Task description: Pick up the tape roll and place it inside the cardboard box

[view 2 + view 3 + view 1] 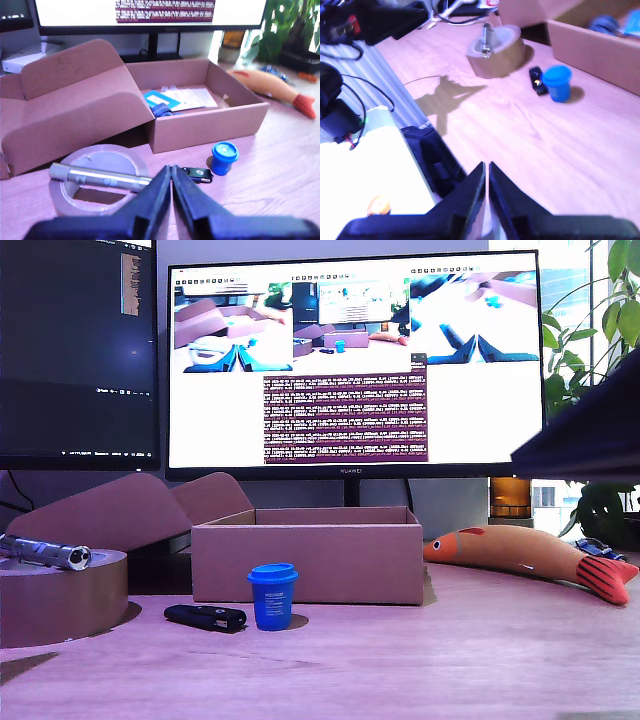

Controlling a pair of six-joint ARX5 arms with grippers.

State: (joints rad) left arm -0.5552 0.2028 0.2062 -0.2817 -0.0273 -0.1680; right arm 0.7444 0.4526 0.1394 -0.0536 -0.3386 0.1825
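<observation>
The tape roll [60, 600] lies flat at the exterior view's left, a wide brown drum with a pale top rim. A silver flashlight [45, 552] rests across its top. The cardboard box [305, 562] stands open in the middle, its lid flaps folded back. My first gripper [170, 169] is shut and empty, hovering just short of the tape roll [102, 154] and the flashlight [100, 178], with the box [210, 122] beyond. My second gripper [486, 165] is shut and empty above bare wood, far from the tape roll [500, 64] and box [595, 50].
A small blue cup [272, 596] and a black flat gadget [205, 617] sit in front of the box. Papers [177, 99] lie inside it. A fish toy [530, 555] lies at the exterior view's right, under a dark arm [590, 430]. Monitors stand behind.
</observation>
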